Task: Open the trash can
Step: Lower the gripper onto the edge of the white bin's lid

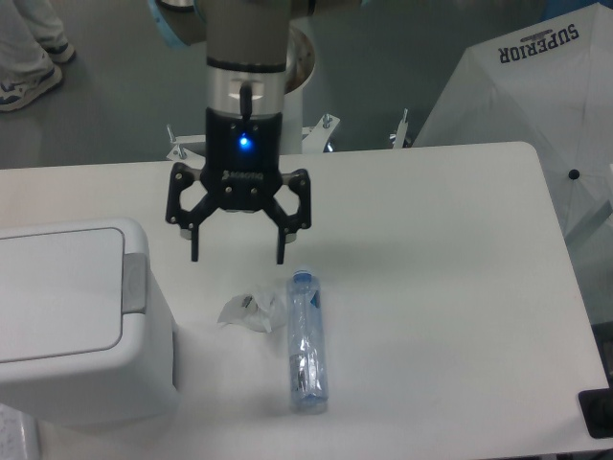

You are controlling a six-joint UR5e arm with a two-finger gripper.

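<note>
A white tabletop point(431, 287) fills most of the view, seen from above and slightly in front. At its left edge stands the trash can point(81, 326), a large boxy white bin with rounded corners; its flat white lid point(53, 292) lies closed, and a grey push tab point(134, 284) sits on the lid's right side. A robot arm reaches down from the top centre, a blue light glowing on its wrist. Its tool point(238, 257) hangs above the tabletop with both black fingers spread wide apart, gripping nothing, to the right of the trash can and apart from it. Just below the tool lie a crumpled clear wrapper point(251, 309) and, beside it, a clear plastic bottle point(306, 342) with a blue cap, lying on its side. A white umbrella point(536, 105) printed "SUPERIOR" sits beyond the tabletop's right corner.
</note>
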